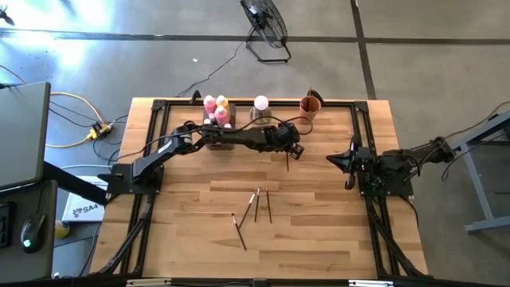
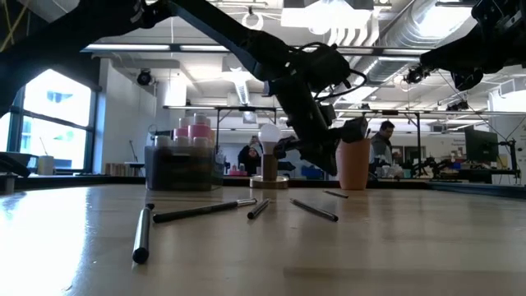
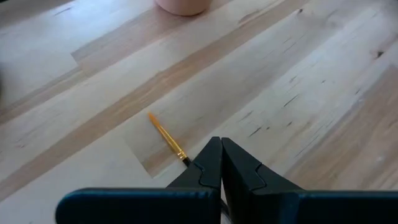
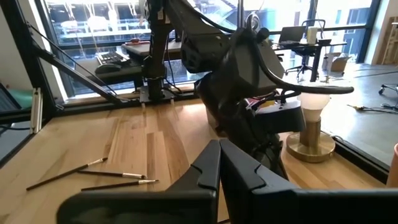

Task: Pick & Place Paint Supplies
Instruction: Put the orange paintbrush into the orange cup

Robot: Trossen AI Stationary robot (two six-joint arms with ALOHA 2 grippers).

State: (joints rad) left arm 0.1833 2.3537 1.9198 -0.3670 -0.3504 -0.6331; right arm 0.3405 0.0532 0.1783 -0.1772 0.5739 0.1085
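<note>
Left gripper [image 3: 221, 163] jaws together above thin dark-handled paintbrush [image 3: 166, 138]: light, stiff, rolls; grip mid-handle. Right gripper [image 4: 219, 163] jaws together.

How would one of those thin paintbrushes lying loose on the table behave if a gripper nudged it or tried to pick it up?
The paintbrushes are slim round sticks lying flat on the smooth wooden table, so a nudge would probably roll or spin one. They look stiff and light. Sitting so low on the surface, one likely leaves little to pinch and could slip from the fingers.
</note>
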